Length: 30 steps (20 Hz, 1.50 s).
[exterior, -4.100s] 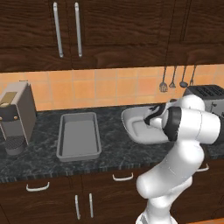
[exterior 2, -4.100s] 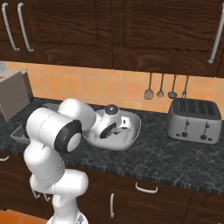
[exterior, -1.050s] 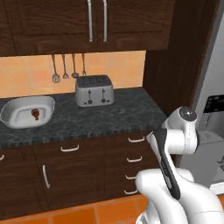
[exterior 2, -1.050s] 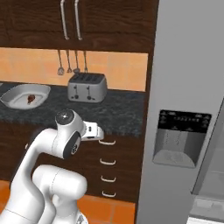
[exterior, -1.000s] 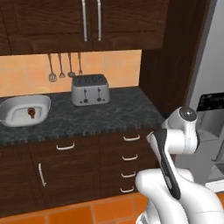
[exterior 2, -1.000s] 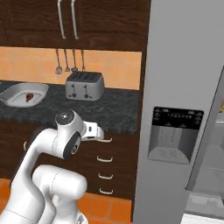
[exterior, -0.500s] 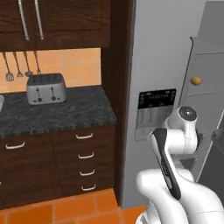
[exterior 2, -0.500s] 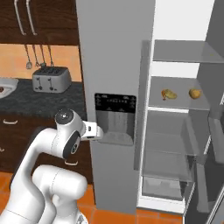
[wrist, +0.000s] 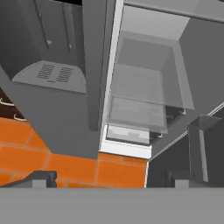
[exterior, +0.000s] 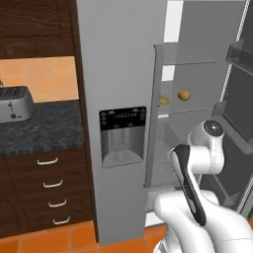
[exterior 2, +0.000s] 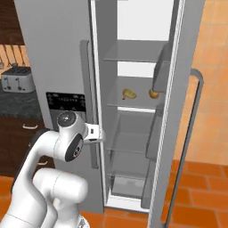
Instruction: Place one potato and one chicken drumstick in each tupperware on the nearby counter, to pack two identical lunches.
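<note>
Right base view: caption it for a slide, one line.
White arm, gripper open, faces the open fridge, where a chicken drumstick and a potato sit on a middle shelf.

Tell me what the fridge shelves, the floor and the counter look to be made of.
Fridge shelves: likely clear glass or plastic, since the wall behind shows through them. Floor: apparently glazed orange tile, given its rectangular pieces with pale grout lines. Counter: seemingly polished stone, dark with fine grey speckles, over dark brown wood-look drawers with curved silver handles.
</note>
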{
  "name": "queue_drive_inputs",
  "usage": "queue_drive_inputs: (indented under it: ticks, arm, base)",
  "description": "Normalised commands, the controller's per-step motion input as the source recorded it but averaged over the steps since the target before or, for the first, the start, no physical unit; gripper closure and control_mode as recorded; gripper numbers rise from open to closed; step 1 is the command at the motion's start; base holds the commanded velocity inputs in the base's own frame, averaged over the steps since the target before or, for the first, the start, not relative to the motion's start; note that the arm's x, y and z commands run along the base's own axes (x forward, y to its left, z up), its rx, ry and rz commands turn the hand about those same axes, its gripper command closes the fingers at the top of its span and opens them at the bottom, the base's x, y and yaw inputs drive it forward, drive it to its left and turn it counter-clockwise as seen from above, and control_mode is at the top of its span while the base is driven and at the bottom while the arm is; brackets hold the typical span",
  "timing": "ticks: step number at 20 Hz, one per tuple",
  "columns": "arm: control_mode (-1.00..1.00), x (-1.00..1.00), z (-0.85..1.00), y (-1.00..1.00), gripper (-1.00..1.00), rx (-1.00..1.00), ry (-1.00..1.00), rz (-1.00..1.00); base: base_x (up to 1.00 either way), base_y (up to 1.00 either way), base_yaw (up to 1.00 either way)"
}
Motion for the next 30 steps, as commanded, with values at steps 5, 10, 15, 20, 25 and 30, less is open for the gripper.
queue_drive_inputs:
  ticks: [5,10,15,20,25,30]
  arm:
    - [1.00,0.00,0.00,0.00,-1.00,0.00,0.00,0.00]
    - [1.00,0.00,0.00,0.00,-1.00,0.00,0.00,0.00]
    - [1.00,0.00,0.00,0.00,-1.00,0.00,0.00,0.00]
    - [1.00,0.00,0.00,0.00,-1.00,0.00,0.00,0.00]
    - [1.00,0.00,0.00,0.00,-1.00,0.00,0.00,0.00]
    - [-1.00,0.52,0.06,-0.08,-1.00,0.00,-0.08,0.11]
  base:
    - [0.35,-0.37,0.00]
    - [0.30,-0.49,0.00]
    - [0.57,-0.08,0.00]
    - [0.49,-0.36,0.00]
    - [0.48,-0.10,0.00]
    - [0.00,0.00,0.00]
